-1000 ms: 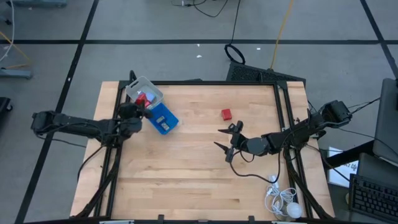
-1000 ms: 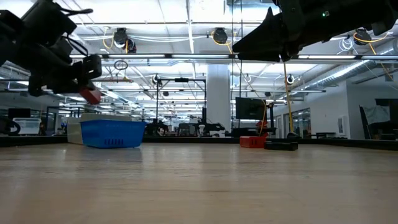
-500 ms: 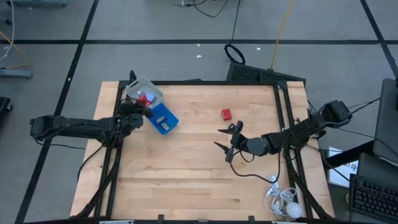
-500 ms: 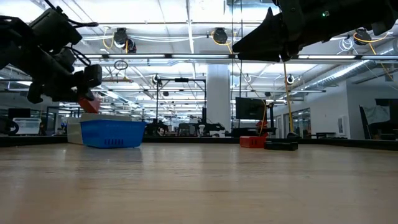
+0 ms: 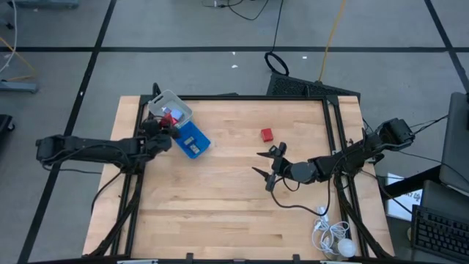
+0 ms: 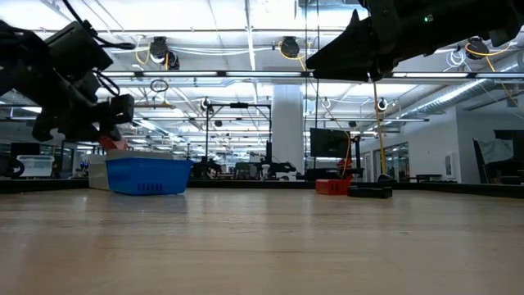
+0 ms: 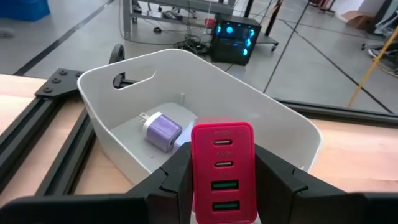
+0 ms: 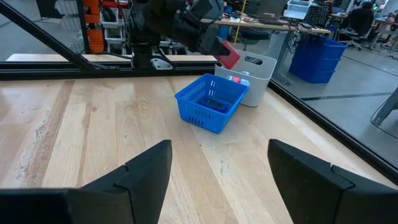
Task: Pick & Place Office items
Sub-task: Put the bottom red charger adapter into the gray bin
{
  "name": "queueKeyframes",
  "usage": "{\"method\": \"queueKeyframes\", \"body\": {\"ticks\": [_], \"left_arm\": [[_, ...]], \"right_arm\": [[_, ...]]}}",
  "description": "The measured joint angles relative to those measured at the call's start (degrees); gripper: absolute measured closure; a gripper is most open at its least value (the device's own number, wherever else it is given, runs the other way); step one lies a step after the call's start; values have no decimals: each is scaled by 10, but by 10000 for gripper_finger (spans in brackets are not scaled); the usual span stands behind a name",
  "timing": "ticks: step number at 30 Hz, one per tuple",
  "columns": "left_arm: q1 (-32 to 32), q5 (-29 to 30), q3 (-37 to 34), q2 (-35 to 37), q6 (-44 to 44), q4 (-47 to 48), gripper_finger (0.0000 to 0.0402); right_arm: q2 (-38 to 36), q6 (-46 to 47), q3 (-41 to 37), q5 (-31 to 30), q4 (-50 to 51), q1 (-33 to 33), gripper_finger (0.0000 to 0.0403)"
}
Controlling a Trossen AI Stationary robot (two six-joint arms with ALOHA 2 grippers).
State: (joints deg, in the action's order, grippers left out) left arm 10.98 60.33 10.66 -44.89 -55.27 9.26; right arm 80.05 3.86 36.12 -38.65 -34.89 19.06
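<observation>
The wooden worktop carries little: near its far left corner stand a white bin and, touching it, a blue basket. From above, the left arm covers part of the bin, so its contents are hard to read there; the left wrist view shows a small lilac plug lying on the bin's floor. Something dark lies in the basket, too small to tell. The left gripper hangs over the bin's near edge, clamped on a red charger whose lower end is cut off by the picture's edge. The right gripper hovers over the middle of the worktop with its fingers spread wide and nothing between them. A second red block sits alone on the wood beyond it, well apart from the bin. A coiled white cord lies at the near right corner.
</observation>
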Motion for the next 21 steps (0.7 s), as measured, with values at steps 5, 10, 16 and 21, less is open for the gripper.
{"method": "queueKeyframes", "body": {"ticks": [5,10,16,21], "left_arm": [[0,12,0,-24,-30,-2,277],[0,17,0,-51,-39,-32,277],[0,17,0,-91,-22,-88,277],[3,17,0,-121,-19,-113,277]], "right_arm": [[0,0,0,0,0,0,147],[0,0,0,0,0,0,147],[0,0,0,0,0,0,147],[0,0,0,0,0,0,147]]}}
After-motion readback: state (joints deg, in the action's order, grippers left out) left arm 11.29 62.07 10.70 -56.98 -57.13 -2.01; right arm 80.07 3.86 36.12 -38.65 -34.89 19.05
